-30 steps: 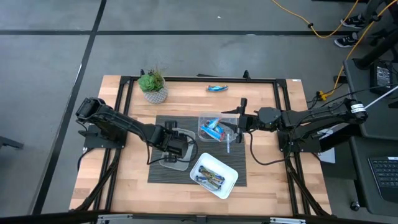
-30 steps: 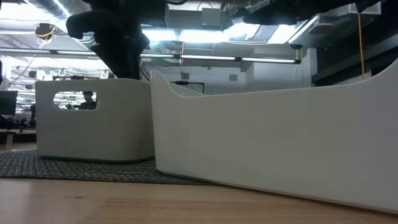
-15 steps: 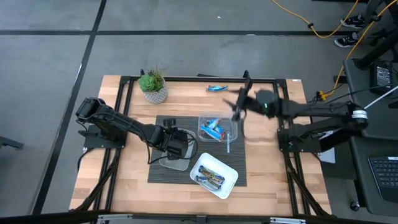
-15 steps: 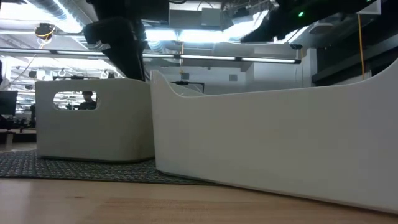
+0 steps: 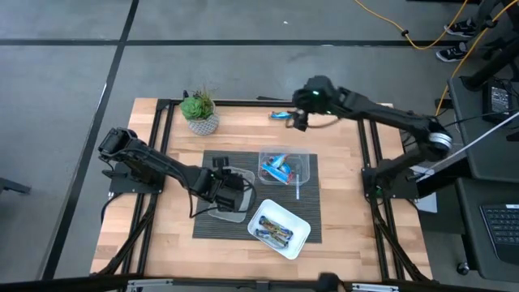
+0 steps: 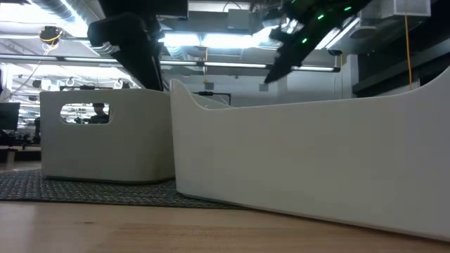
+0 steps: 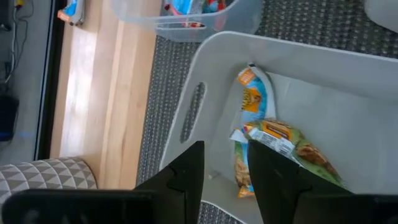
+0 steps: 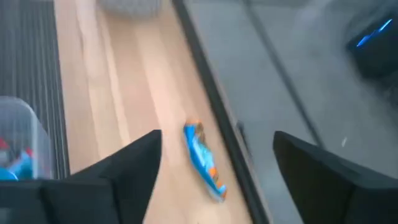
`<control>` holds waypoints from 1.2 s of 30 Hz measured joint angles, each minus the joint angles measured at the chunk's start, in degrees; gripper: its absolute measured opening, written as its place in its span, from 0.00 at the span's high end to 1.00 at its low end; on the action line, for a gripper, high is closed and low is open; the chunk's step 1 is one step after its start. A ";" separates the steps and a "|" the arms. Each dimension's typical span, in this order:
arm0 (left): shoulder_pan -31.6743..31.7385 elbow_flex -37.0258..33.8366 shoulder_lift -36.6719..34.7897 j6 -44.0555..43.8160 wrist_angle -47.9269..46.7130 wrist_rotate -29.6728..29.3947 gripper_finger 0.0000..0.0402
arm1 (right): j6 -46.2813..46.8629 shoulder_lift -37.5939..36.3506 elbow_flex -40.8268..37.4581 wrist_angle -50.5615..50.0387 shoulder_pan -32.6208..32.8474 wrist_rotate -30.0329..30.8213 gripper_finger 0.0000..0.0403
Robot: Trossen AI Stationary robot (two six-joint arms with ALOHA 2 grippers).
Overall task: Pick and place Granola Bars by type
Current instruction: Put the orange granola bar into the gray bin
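Note:
One blue granola bar [image 5: 281, 115] [image 8: 204, 158] lies flat on the bare wood by the table's far edge. My right gripper [image 5: 298, 120] [image 8: 217, 180] hovers open over it, a finger standing on either side without touching. Two bars [image 7: 252, 99] [image 7: 283, 140] with yellow and green on their wrappers lie on the floor of the grey tray [image 5: 228, 214] [image 7: 348, 93]. My left gripper [image 5: 224, 191] [image 7: 227, 180] hangs above that tray, slightly open, with nothing between its fingers. More blue bars lie in the clear tray [image 5: 302, 162], others in the white tray [image 5: 298, 231].
A dark mat [image 5: 212, 162] carries all three trays. A potted plant [image 5: 199, 112] stands at the far left of the table. The black frame rail [image 5: 340, 103] [image 8: 211, 99] runs just beyond the loose bar. In the low view the white tray's wall [image 6: 302, 154] fills the foreground.
My right gripper has swung away from the clear tray toward the table's far edge, turning as it went, and now stands above the loose blue bar. The bars and trays have not moved.

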 joint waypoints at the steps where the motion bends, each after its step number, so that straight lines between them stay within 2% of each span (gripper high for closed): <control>1: -0.26 0.00 0.00 0.02 0.00 0.02 0.72 | -0.09 2.51 1.86 -1.95 -0.53 -0.07 0.21; 5: -1.05 0.00 0.00 0.09 0.00 -1.14 0.71 | -2.57 11.97 7.79 -6.30 -2.32 0.01 0.15; 8: -1.37 0.00 0.00 0.09 0.02 -2.56 0.71 | -4.94 18.04 11.25 -8.12 -3.60 1.38 0.16; 15: -2.39 0.00 0.00 0.07 0.04 -1.39 0.72 | -7.51 27.57 17.67 -14.33 -6.06 1.81 0.17; 25: -4.71 0.00 0.00 -1.51 0.13 -1.58 0.72 | -10.78 30.77 18.76 -17.07 -6.42 0.42 0.13; 36: -7.17 0.00 0.00 -4.01 0.25 -4.75 0.72 | -14.59 34.15 18.76 -17.02 -6.61 0.39 0.13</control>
